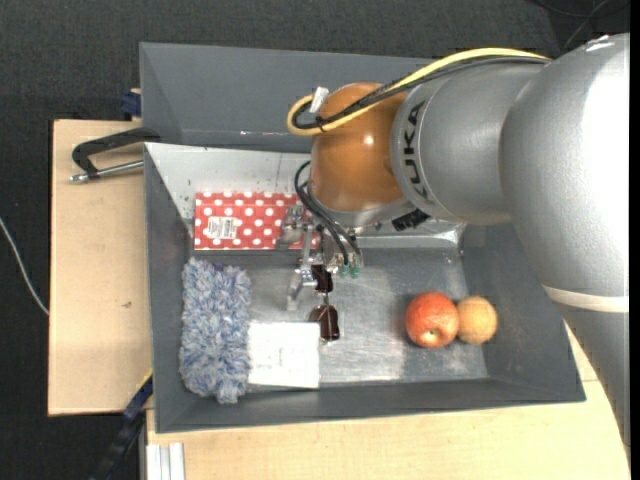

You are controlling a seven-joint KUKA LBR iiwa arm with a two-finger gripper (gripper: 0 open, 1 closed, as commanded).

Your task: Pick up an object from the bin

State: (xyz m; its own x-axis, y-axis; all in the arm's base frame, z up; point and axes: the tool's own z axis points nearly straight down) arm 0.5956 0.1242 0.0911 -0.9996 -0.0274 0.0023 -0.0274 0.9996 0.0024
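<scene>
My gripper hangs below the orange wrist cover, over the middle of the bin floor. Its lower end sits just above the upper right corner of a flat white square pad. A red box with white polka dots and a white label lies behind it against the back wall, its right end tucked under the wrist. Nothing shows between the gripper's tips.
A fluffy blue-and-white cloth lies along the left wall beside the white pad. A red apple and a smaller yellow-orange fruit sit touching at the right. The big grey arm covers the bin's upper right.
</scene>
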